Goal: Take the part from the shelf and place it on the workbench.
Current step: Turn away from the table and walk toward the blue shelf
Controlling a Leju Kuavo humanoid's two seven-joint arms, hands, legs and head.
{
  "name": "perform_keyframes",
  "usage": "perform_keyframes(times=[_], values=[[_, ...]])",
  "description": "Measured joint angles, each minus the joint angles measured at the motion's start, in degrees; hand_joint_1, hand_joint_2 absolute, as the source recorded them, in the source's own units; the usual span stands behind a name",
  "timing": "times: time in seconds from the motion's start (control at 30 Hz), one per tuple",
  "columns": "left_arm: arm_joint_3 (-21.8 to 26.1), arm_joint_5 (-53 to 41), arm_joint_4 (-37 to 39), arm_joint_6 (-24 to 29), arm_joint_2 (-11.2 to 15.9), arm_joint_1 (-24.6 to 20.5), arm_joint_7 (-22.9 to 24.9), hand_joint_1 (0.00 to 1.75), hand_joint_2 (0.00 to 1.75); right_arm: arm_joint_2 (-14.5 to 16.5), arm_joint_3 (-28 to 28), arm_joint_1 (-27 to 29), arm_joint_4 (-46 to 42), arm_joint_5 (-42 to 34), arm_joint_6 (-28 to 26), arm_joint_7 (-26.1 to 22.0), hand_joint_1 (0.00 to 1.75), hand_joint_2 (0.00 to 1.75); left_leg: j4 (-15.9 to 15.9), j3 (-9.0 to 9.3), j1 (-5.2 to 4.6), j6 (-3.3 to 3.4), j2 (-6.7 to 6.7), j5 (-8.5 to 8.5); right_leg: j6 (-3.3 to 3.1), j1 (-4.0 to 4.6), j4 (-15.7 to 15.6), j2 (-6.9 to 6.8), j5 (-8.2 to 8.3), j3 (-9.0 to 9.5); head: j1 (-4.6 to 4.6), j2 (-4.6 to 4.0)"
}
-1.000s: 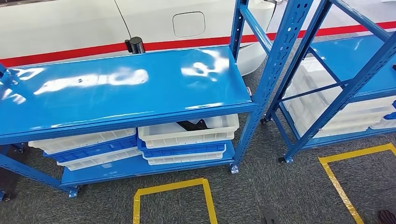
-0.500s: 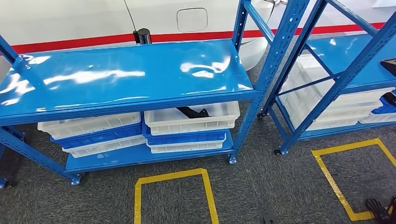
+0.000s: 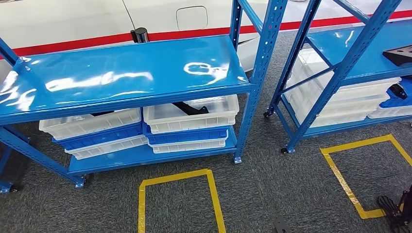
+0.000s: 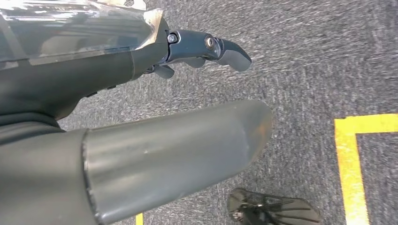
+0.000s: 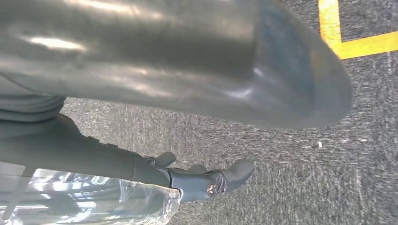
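Shelf [image 3: 121, 73] of glossy blue painted metal in the head view, flat and rectangular, with perforated uprights and small casters. Beneath its top board, stacked shallow trays of white and blue plastic. Topmost white tray [image 3: 192, 121] on the right stack, carrying the part [image 3: 192, 108]: black, matte, long and angular, lying slantwise inside the tray, half hidden under the board's edge. To the right, well apart, a second blue rack [image 3: 340, 73] with more white trays and a flat black piece [image 3: 401, 53] on its upper board. Underfoot, coarse grey carpet [image 3: 272, 184] marked with squares of yellow tape [image 3: 177, 179]. Behind the shelf, a smooth white panel with a red stripe [image 3: 68, 46].

Left wrist view: left robot hand [image 4: 94, 75] over the grey carpet, spread and holding nothing. Thick, smooth grey thumb [image 4: 178, 150], rounded at the tip, well apart from the darker jointed fingers [image 4: 225, 49], stretched nearly straight. Clear, shiny cover over the wrist.

Right wrist view: right robot hand [image 5: 84, 154] likewise spread and empty above the carpet. Broad grey thumb [image 5: 211, 61] with a dull sheen, apart from the dark fingers [image 5: 230, 176]. Corner of yellow tape near the thumb's tip.
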Motion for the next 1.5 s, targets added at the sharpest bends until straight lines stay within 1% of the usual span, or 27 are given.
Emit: perform_keyframes(times=[0.03, 0.1, 0.13, 0.17, 0.23, 0.3, 0.43, 0.63, 0.7, 0.77, 0.8, 0.83, 0.9, 0.93, 0.97, 1.0, 1.07, 1.1, 1.13, 1.17, 1.23, 1.3, 1.33, 1.4, 1.43, 1.47, 1.5], values=[[0.0, 0.0, 0.0, 0.0, 0.0, 0.0, 0.0, 0.0, 0.0, 0.0, 0.0, 0.1, 0.0, 0.0, 0.0, 0.0, 0.0, 0.0, -2.1, 1.6, 0.0, 0.12, -0.01, 1.45, 0.03, 0.04, 0.0, 0.02, 0.04, 0.05, 0.0, 0.0], [0.0, 0.0, 0.0, 0.0, 0.0, 0.0, 0.0, 0.0, 0.0, 0.0, 0.0, 0.0, 0.0, 0.0, 0.0, 0.0, 0.0, 0.0, -9.8, 6.45, -0.05, 0.64, -0.13, 4.63, 0.12, 0.16, 0.1, 0.07, 0.04, 0.22, 0.01, 0.0], [0.0, 0.0, 0.0, 0.0, 0.1, 0.0, 0.0, 0.0, 0.0, 0.1, 0.0, 0.0, 0.0, 0.0, 0.0, 0.0, 0.0, 0.0, -13.1, 8.3, -0.16, 0.95, -0.2, 5.51, 0.27, 0.29, 0.2, 0.11, 0.06, 0.13, 0.02, 0.01], [0.0, 0.0, 0.0, 0.0, 0.1, 0.0, 0.0, 0.0, 0.0, 0.1, 0.0, -0.1, 0.0, 0.0, 0.0, 0.0, 0.0, 0.0, -15.0, 9.29, -0.31, 1.23, -0.27, 5.74, 0.45, 0.43, 0.2, 0.13, 0.09, 0.04, 0.03, 0.01], [0.0, 0.0, 0.0, 0.0, 0.1, 0.0, 0.0, 0.0, 0.0, 0.2, 0.0, -0.2, 0.0, 0.0, 0.0, 0.0, 0.0, 0.0, -16.3, 9.43, -0.53, 1.51, -0.26, 5.6, 0.84, 0.65, 0.5, 0.16, 0.19, -0.35, 0.06, 0.01], [0.0, 0.0, 0.0, 0.0, 0.0, 0.0, 0.0, 0.0, 0.0, 0.2, 0.0, -0.2, 0.0, 0.0, 0.0, 0.0, 0.0, 0.0, -16.7, 9.16, -0.65, 1.55, -0.24, 5.59, 0.95, 0.64, 0.6, 0.15, 0.26, -0.66, 0.08, 0.0], [0.0, -0.1, 0.0, 0.3, 0.1, 0.0, 0.0, 0.0, 0.0, 0.2, 0.0, -0.3, 0.0, 0.2, 0.0, 0.0, 0.0, 0.0, -16.7, 9.0, -1.04, 1.74, -0.25, 5.6, 1.03, 0.36, 0.6, 0.14, 0.33, -1.25, 0.1, 0.0], [0.0, -0.3, 0.0, 1.1, 0.0, 0.0, 0.3, 0.0, 0.0, 0.1, 0.0, -0.2, 0.0, 0.9, 0.1, -0.2, 0.0, 0.0, -16.6, 8.79, -1.22, 2.24, -0.24, 5.88, 1.65, 0.12, 0.5, 0.15, 0.74, -1.5, 0.09, 0.0], [0.0, -0.3, 0.0, 1.3, 0.0, 0.0, 0.4, 0.0, 0.0, 0.2, 0.0, -0.3, 0.0, 1.0, 0.1, -0.4, 0.0, 0.87, -16.7, 8.73, -1.33, 2.86, -0.3, 5.97, 2.22, -0.06, 0.1, 0.07, 1.09, -1.37, 0.06, 0.0], [0.0, -0.4, 0.0, 1.5, -0.2, 0.0, 0.4, 0.0, 0.0, 0.2, 0.0, -0.3, 0.0, 1.1, 0.2, -0.6, 0.0, 1.75, -18.1, 9.23, -0.92, 3.69, -0.38, 6.75, 2.71, -0.08, 0.1, 0.02, 0.99, -1.31, 0.06, 0.0], [0.0, -0.4, 0.0, 1.6, -0.3, 0.0, 0.4, 0.0, 0.0, 0.1, 0.0, -0.3, 0.0, 1.2, 0.2, -0.7, 0.0, 1.75, -18.9, 9.5, -0.63, 3.95, -0.41, 7.27, 2.62, 0.03, 1.4, 0.06, 0.12, -1.91, 0.09, 0.0], [0.0, -0.4, 0.0, 1.7, -0.5, 0.0, 0.5, 0.0, 0.0, 0.0, 0.0, -0.4, 0.0, 1.2, 0.2, -0.8, 0.0, 1.75, -19.4, 9.65, -0.35, 4.05, -0.48, 7.7, 2.42, -0.02, 4.1, 0.11, -1.34, -3.19, 0.13, 0.0], [0.0, -0.5, 0.0, 2.1, -0.7, 0.0, 0.6, 0.0, 0.0, -0.1, 0.0, -0.3, 0.0, 1.2, 0.2, -0.9, 0.0, 1.75, -19.6, 9.31, -0.21, 3.98, -0.78, 8.02, 2.24, -0.38, 11.9, 0.19, -4.77, -7.03, 0.15, 0.0], [0.0, -0.5, 0.0, 2.3, -0.8, 0.1, 0.8, 0.0, 0.0, -0.2, 0.0, -0.2, 0.0, 1.2, 0.2, -0.9, 0.0, 1.75, -19.5, 9.11, -0.1, 3.81, -1.04, 8.1, 2.51, -0.68, 14.8, 0.19, -5.69, -8.49, 0.15, 0.0], [0.0, -0.6, 0.0, 2.6, -1.0, 0.1, 0.9, 0.0, 0.0, -0.2, 0.0, -0.1, 0.0, 1.2, 0.2, -1.0, 0.0, 1.75, -19.4, 8.93, 0.08, 3.54, -1.4, 8.17, 3.08, -1.02, 15.8, 0.19, -5.67, -9.01, 0.14, 0.0], [0.0, -0.7, 0.0, 2.9, -1.1, 0.2, 1.1, 0.0, 0.0, -0.3, 0.0, -0.1, 0.0, 1.2, 0.2, -1.0, 0.0, 1.75, -19.2, 8.73, 0.37, 3.15, -1.86, 8.19, 3.95, -1.4, 14.3, 0.22, -4.62, -8.27, 0.14, 0.0], [0.0, -1.0, 0.0, 3.4, -1.4, 0.2, 1.3, 0.0, 0.0, -0.4, 0.0, -0.1, 0.0, 1.2, 0.2, -1.0, 0.0, 1.75, -18.0, 8.11, 1.05, 1.95, -2.93, 7.91, 5.91, -2.27, 7.0, 1.09, -1.45, -4.65, 0.14, 0.01], [0.0, -1.2, 0.0, 3.6, -1.5, 0.2, 1.4, 0.0, 0.0, -0.3, 0.0, -0.1, 0.0, 1.2, 0.3, -1.0, 0.0, 1.75, -17.2, 7.68, 1.25, 1.25, -3.45, 7.63, 6.28, -2.49, 3.9, 1.72, -0.31, -3.26, 0.25, 0.01], [0.0, -1.2, 0.0, 3.8, -1.5, 0.2, 1.5, 0.0, 0.0, -0.2, 0.0, -0.1, 0.0, 1.2, 0.3, -1.0, 0.0, 1.75, -16.6, 7.29, 1.29, 0.68, -3.89, 7.43, 6.07, -2.57, 2.4, 2.23, 0.21, -2.62, 0.27, 0.01], [0.0, -1.3, 0.0, 4.0, -1.6, 0.2, 1.6, 0.0, 0.0, -0.2, 0.0, -0.1, 0.0, 1.2, 0.3, -1.1, 0.0, 1.75, -16.3, 7.01, 1.24, 0.27, -4.22, 7.34, 5.43, -2.43, 2.4, 2.42, 0.17, -2.71, 0.27, 0.01], [0.0, -1.4, 0.0, 4.3, -1.8, 0.4, 1.7, 0.0, 0.0, -0.1, 0.0, 0.0, 0.1, 1.2, 0.4, -1.1, 0.0, 1.75, -16.2, 6.72, 1.45, -0.16, -4.81, 7.53, 3.98, -2.24, 3.0, 1.7, 0.3, -3.06, 0.15, 0.01], [-0.1, -1.4, 0.0, 4.4, -2.0, 0.7, 1.8, 0.0, 0.0, -0.1, 0.0, -0.1, 0.1, 1.1, 0.4, -1.1, 0.0, 1.75, -14.5, 5.73, 1.64, -0.33, -3.76, 6.33, 3.04, -2.14, 3.1, 0.92, 0.59, -3.19, 0.01, 0.0], [-0.1, -1.5, 0.0, 4.5, -2.0, 0.7, 1.9, 0.0, 0.0, -0.1, 0.0, -0.1, 0.1, 1.1, 0.4, -1.1, 0.0, 1.75, -12.0, 4.51, 1.6, -0.33, -2.72, 4.74, 2.67, -2.01, 3.1, 0.5, 0.77, -3.35, -0.1, 0.0], [-0.2, -1.5, 0.0, 4.6, -2.2, 0.7, 2.0, 0.0, 0.0, -0.1, 0.0, 0.0, 0.1, 1.1, 0.3, -1.1, 0.0, 0.87, -4.1, 0.76, 1.37, -0.19, -0.89, 0.65, 2.27, -1.48, 3.1, -0.51, 0.9, -3.51, -0.23, 0.0], [-0.3, -1.6, 0.0, 4.7, -2.2, 0.7, 2.0, 0.0, 0.0, -0.1, 0.0, 0.1, 0.1, 1.1, 0.3, -1.1, 0.0, 0.44, -0.6, -0.83, 1.31, -0.06, -0.56, -0.65, 2.16, -1.17, 3.2, -1.08, 0.89, -3.63, -0.25, 0.0], [-0.3, -1.7, 0.0, 4.8, -2.3, 0.7, 2.0, 0.0, 0.0, -0.1, 0.0, 0.2, 0.1, 1.1, 0.3, -1.1, 0.0, 0.0, 1.2, -1.59, 1.23, 0.19, -0.4, -0.94, 2.09, -0.91, 3.2, -1.55, 0.85, -3.7, -0.24, 0.0], [-0.3, -1.7, 0.0, 4.8, -2.3, 0.8, 2.1, 0.0, 0.0, -0.1, 0.0, 0.2, 0.1, 1.2, 0.3, -1.2, 0.0, 0.0, 0.5, -1.09, 1.1, 0.57, -0.33, -0.11, 2.04, -0.69, 3.2, -1.89, 0.81, -3.69, -0.24, 0.0]])
